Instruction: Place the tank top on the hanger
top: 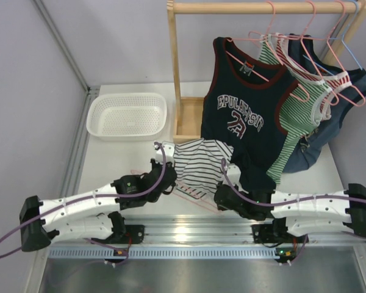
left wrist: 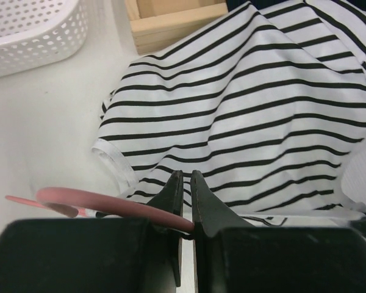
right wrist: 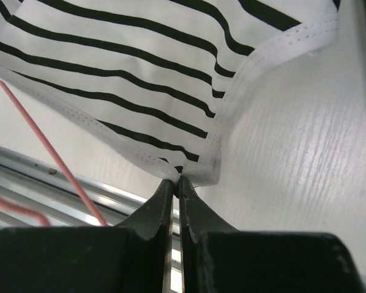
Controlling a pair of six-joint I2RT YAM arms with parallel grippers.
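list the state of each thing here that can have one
tank top, rumpled on the table, hem corner pinched
hanger, held up above the table, wire clamped
left pincer, shut on the hanger
right pincer, shut on the tank top
basket, upright, empty
navy top, hanging on the rack

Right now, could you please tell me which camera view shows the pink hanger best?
The left wrist view: the pink hanger wire is close and sharp, pinched in the left gripper. The top view shows only faint pink lines by the tank top; the right wrist view shows thin wire beside its hem.
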